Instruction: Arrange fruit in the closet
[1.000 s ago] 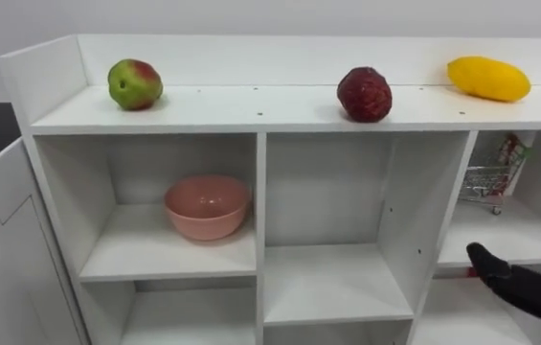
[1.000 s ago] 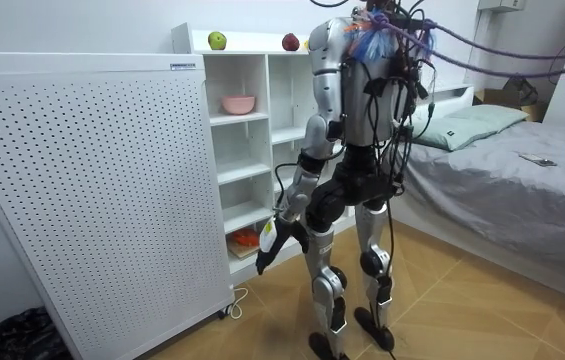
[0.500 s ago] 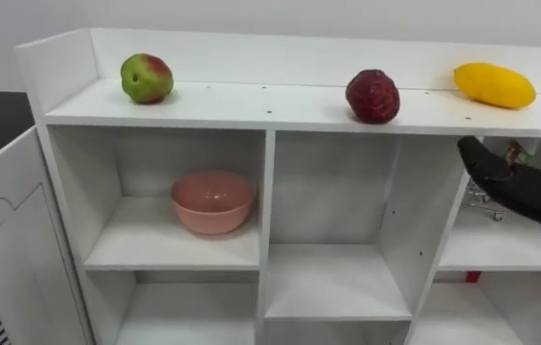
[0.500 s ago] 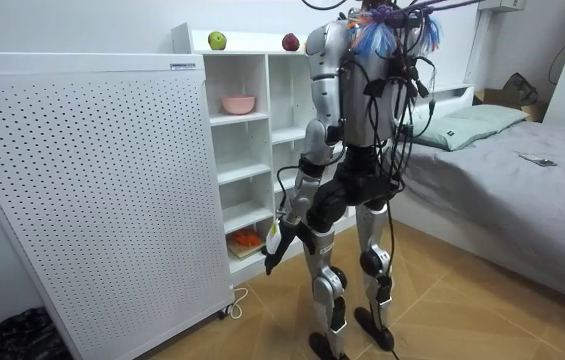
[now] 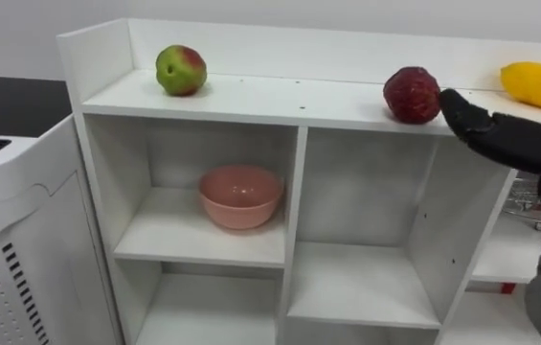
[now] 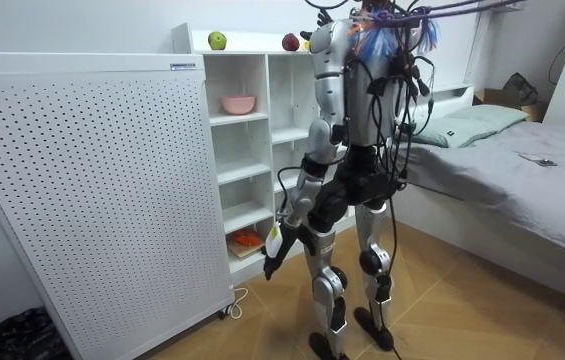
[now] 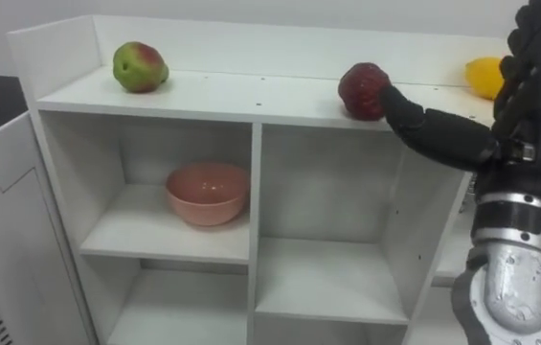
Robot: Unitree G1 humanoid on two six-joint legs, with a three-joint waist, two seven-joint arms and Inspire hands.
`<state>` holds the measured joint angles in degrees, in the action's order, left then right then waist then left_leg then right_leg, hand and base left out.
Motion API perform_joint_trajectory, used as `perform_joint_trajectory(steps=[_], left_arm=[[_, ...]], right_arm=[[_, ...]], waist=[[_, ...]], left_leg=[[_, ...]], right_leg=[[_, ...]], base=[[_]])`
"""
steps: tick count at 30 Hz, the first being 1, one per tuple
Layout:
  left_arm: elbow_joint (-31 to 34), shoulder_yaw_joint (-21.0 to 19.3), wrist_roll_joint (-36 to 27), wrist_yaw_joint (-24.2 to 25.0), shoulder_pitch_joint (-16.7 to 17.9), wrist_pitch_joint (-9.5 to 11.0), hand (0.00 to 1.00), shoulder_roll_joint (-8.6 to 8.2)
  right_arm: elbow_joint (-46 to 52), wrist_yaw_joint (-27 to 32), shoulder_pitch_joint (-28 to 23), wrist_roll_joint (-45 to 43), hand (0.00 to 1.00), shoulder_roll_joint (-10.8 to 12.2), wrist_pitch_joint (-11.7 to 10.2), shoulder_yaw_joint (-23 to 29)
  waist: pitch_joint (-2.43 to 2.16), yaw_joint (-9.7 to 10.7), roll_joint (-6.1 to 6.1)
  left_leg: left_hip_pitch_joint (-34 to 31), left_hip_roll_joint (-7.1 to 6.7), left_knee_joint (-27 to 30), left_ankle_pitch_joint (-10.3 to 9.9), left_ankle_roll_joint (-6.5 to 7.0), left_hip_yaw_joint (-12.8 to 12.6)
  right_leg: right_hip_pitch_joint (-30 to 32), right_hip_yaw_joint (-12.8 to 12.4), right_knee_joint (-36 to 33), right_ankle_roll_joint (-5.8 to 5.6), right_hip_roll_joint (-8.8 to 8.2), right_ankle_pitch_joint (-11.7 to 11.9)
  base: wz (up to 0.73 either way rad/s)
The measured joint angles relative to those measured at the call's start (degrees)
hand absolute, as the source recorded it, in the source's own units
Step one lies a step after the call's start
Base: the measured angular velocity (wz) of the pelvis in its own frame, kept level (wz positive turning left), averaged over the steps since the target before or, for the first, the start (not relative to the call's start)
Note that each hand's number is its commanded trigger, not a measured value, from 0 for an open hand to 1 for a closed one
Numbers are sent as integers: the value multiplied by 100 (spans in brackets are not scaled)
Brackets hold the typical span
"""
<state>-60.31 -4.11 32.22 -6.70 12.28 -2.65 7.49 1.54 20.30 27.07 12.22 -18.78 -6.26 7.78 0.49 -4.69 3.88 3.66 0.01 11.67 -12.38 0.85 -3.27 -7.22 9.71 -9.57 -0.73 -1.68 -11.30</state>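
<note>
Hovering with fingers (image 7: pixel 538 43) apart, right hand (image 7: pixel 533 105) seemingly touches red fruit (image 7: pixel 361 91), partly hiding yellow fruit (image 7: pixel 484 77).

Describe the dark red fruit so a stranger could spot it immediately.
Find the white shelf unit and its top board. Three fruits sit there; the dark red fruit is the middle one. It looks bumpy, unlike the smooth green-red apple left of it and the yellow fruit right.

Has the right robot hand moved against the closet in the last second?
Yes. The right robot hand has risen from the lower right shelf's level to the top shelf, now beside the dark red fruit.
</note>
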Motion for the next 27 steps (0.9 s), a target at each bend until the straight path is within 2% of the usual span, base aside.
perform_joint_trajectory(steps=[5,10,17,20,22,24,27], left_arm=[[10,-16,-2,108,-54,-63,0,36],[14,-28,1,218,-86,-111,0,121],[112,-30,-11,361,-162,-179,0,159],[125,-26,-11,412,-169,-239,0,193],[140,-26,-7,487,-151,-294,0,213],[199,-26,-4,574,-123,-425,0,212],[241,-26,-5,618,-106,-537,0,212]], right_arm=[[-64,-179,4,318,0,-24,30,-78],[-174,-475,166,387,0,-51,125,-198],[-839,-906,694,630,0,-465,207,-419],[-1109,-1021,789,624,0,-651,267,-545],[-1259,-1065,796,626,0,-708,337,-544],[-1366,-1126,803,596,0,-758,513,-544],[-1491,-1171,968,507,0,-775,614,-542]], waist=[[16,-58,95],[-54,-64,222],[-38,-185,257],[-15,-189,307],[-17,-189,332],[-22,-196,347],[-23,-182,349]], left_leg=[[-18,7,1,1,-2,21],[-39,8,3,2,-4,47],[-53,4,18,2,-4,86],[-121,4,57,7,-12,155],[-155,3,77,7,-13,197],[-194,-2,98,7,-13,208],[-205,-9,104,7,-13,209]], right_leg=[[46,65,0,0,-1,0],[23,149,1,0,-2,0],[1,173,8,1,-5,1],[21,251,10,1,0,1],[35,299,5,1,0,1],[59,299,4,1,-4,1],[75,305,3,1,-11,1]], base=[[2],[1],[2],[13],[13],[2],[0]])
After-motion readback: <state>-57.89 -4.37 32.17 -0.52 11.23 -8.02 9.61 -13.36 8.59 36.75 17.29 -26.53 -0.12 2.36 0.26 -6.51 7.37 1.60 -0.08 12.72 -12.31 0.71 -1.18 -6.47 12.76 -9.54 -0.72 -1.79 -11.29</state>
